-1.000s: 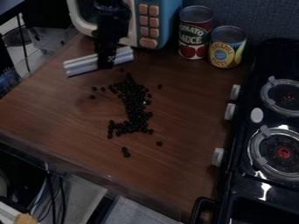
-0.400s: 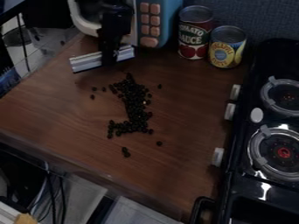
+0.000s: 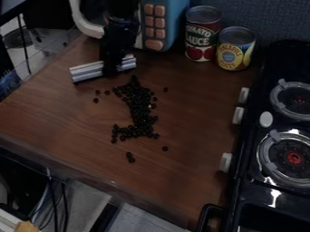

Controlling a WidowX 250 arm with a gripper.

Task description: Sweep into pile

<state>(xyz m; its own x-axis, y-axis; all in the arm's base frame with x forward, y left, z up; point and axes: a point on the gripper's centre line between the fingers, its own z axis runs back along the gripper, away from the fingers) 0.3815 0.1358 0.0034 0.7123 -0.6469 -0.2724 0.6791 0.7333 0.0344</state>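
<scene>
- Gripper (image 3: pixel 111 68), 11 o'clock, jaws clamped on pale sweeping bar (image 3: pixel 88 71)
- Black beads (image 3: pixel 141 111), loose on counter (image 3: pixel 194 122), centre, straggling towards 7 o'clock
- Two cans (image 3: pixel 201 43), 1 o'clock, contents hidden

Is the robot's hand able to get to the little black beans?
Probably yes: the hand with its light bar is just above the black beans in the picture, and nothing seems to stand between them.
</scene>
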